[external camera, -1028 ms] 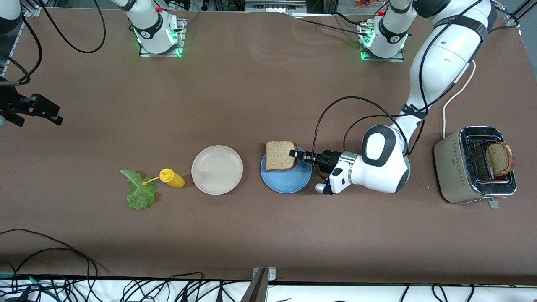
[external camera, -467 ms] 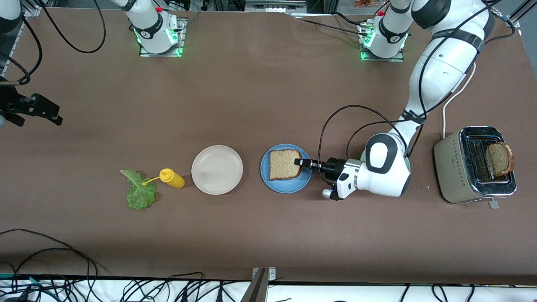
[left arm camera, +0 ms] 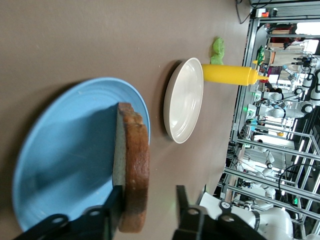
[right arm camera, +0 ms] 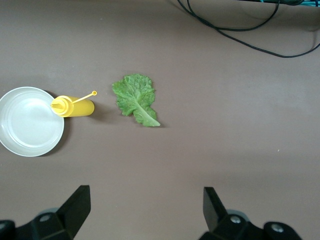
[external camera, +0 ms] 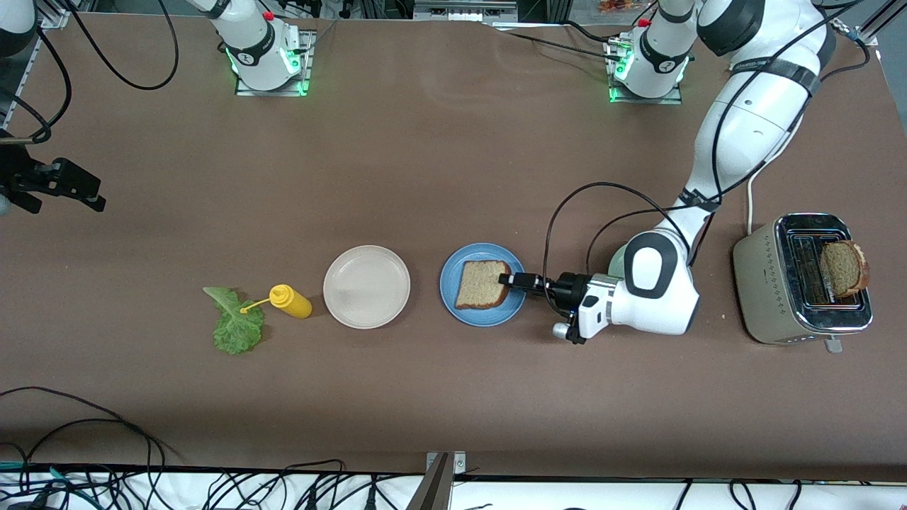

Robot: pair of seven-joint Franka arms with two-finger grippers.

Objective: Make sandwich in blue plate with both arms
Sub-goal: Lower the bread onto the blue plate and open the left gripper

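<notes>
Left hand (external camera: pixel 504 279) beside unlabelled bread (external camera: pixel 480 285)

Both arms are glossy white with rounded shells. The left arm (external camera: pixel 744 127) has black joint rings, a black strap band around its upper link and a black oval panel on the wrist housing. Thin black cables loop from its forearm to a silver cuff, and a small silver knob sits by the cuff. The fingers (left arm camera: pixel 187 212) are matte black with round screw holes. Each base (external camera: pixel 266 53) glows green, with a red button at twelve o'clock.
</notes>
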